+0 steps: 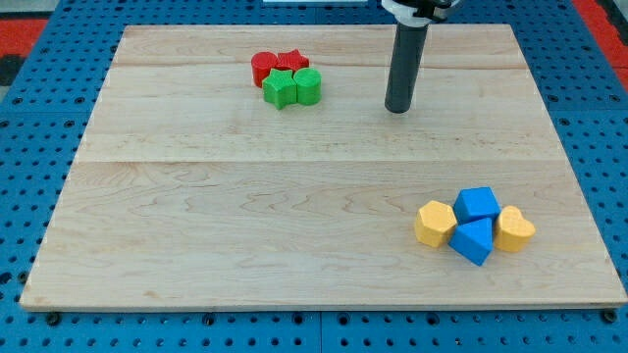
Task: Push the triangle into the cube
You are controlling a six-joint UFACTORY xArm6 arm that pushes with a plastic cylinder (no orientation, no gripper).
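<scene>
A blue triangle block (473,241) lies at the view's lower right, touching a blue cube (478,204) just above it. A yellow hexagon-like block (435,223) sits on their left and a yellow heart-shaped block (514,229) on their right. My tip (397,109) rests on the board in the upper middle-right, well above this cluster and apart from every block.
A second cluster lies at the view's upper middle: a red cylinder (262,68), a red star (290,63), a green star (282,88) and a green block (308,86), all packed together. The wooden board (196,216) lies on a blue pegboard surface (29,118).
</scene>
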